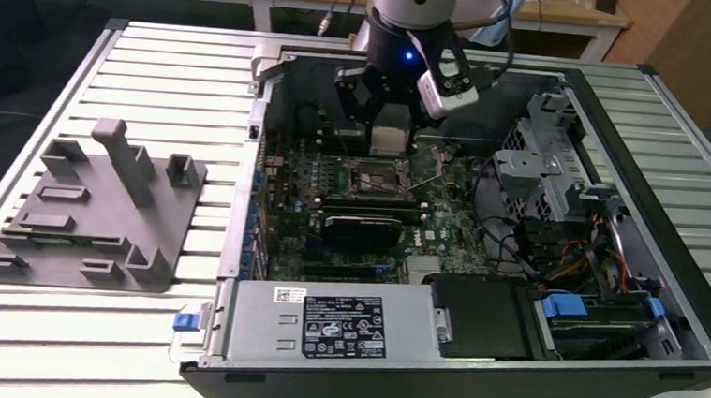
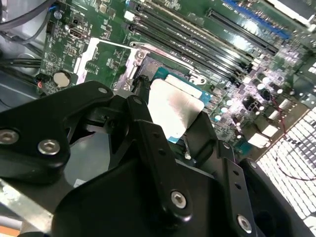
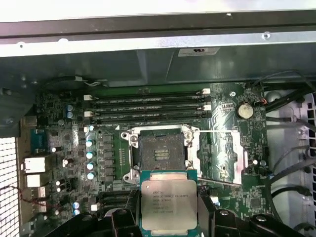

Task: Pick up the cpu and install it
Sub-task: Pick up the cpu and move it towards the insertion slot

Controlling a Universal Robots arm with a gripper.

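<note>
Tabletop (image 1: pixel 151 72): slatted metal. It carries the computer case (image 1: pixel 686 307) and, at nine o'clock of the case in the exterior view, a grey fixture plate (image 1: pixel 78 227).

Computer case: lies with its open side up, and the motherboard (image 3: pixel 64 148) is exposed inside.

Gripper (image 3: pixel 169 213): mine, closed on the cpu, with a finger on each of two opposite edges. It hangs above the motherboard.

Socket (image 3: pixel 159 154): empty, with its contact field bare and its metal frame swung open to one side.

Cpu (image 3: pixel 169 200): flat in my grip with its silver top showing. It is clear of the board and not seated.

Relation: in the exterior view the socket (image 1: pixel 374 177) lies at about six o'clock from my gripper (image 1: pixel 389 136), near it. In the first wrist view the cpu's edges run parallel to the socket's frame, so I judge it squared up, though not yet directly over the opening.
</note>
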